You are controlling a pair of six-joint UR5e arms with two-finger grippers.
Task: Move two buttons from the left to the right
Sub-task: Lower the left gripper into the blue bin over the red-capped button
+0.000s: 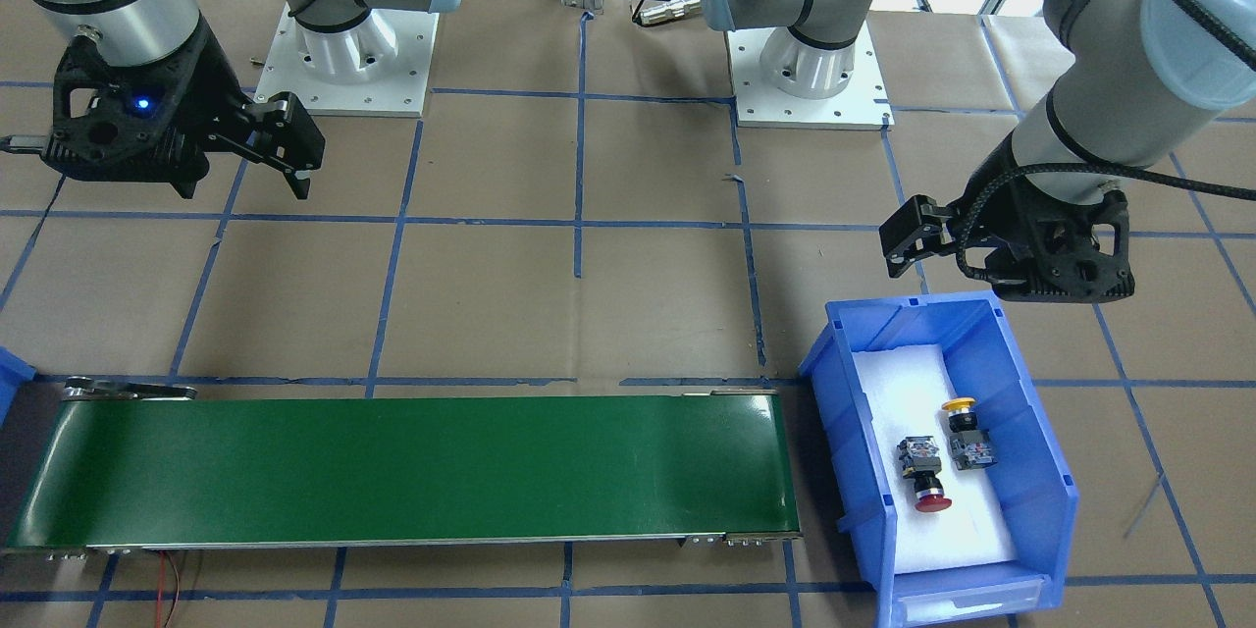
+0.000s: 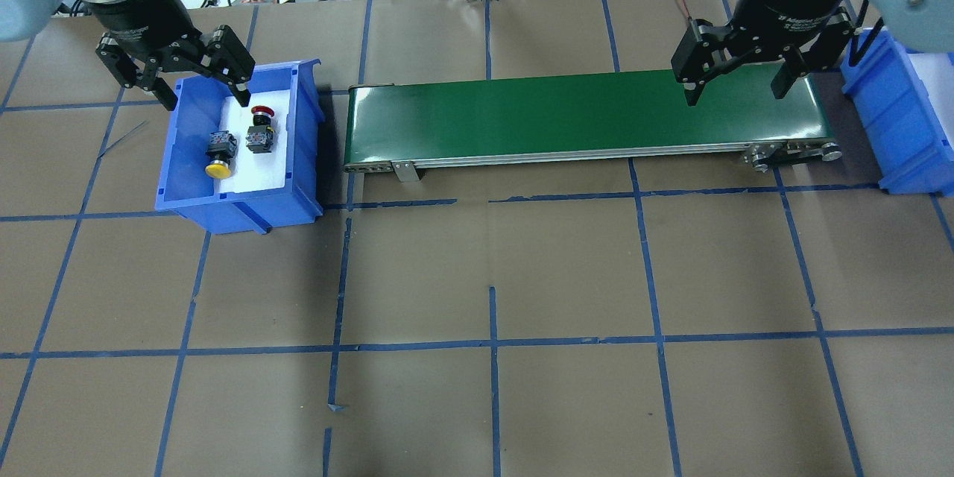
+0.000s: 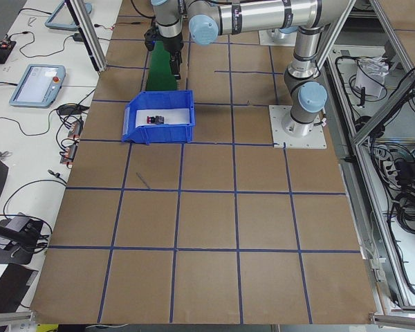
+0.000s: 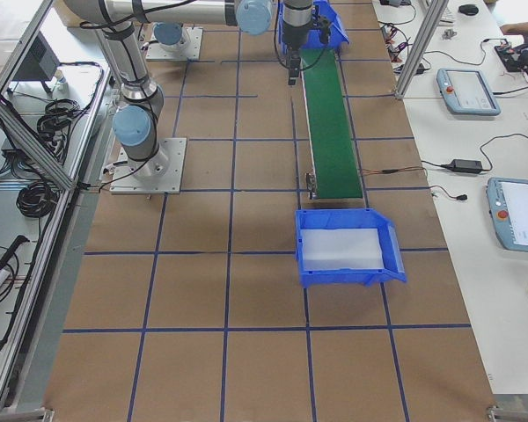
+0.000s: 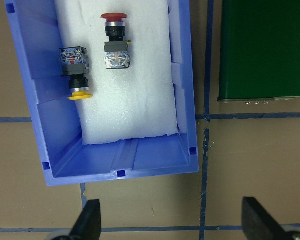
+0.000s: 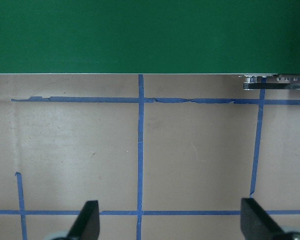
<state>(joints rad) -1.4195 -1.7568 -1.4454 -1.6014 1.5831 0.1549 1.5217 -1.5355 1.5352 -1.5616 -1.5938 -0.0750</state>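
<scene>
From across the surface [image 1: 491,294], the red button [image 1: 924,476] and the yellow button [image 1: 967,432] lie side by side, just apart, on white foam in the left bin [image 1: 1025,402] at one end of the green belt [image 1: 412,466]; the left jaws hang spread and empty above the surface just beyond the bin's robot-side end, and the right jaws hang spread and empty well clear of the belt's other end. From overhead, the red button [image 2: 259,130] and yellow button [image 2: 219,155] sit in the left bin [image 2: 238,209] with the left jaws open near its robot-side end, while the right jaws are open on the robot's side of the belt [image 2: 581,115] near the right bin [image 2: 887,119]. From the left end, the left bin [image 3: 159,131] shows only small dark shapes on its foam. From the right end, the right bin [image 4: 352,279] holds white foam and no button. The left wrist camera looks down on the red button [image 5: 115,42] and yellow button [image 5: 76,70], caps pointing opposite ways, with the jaws wide apart and touching neither. The right wrist camera shows bare belt [image 6: 150,35] and jaws wide apart with nothing between. By this evidence nothing has been moved: both buttons await pickup, a trip along the belt, and placing in the right bin.
</scene>
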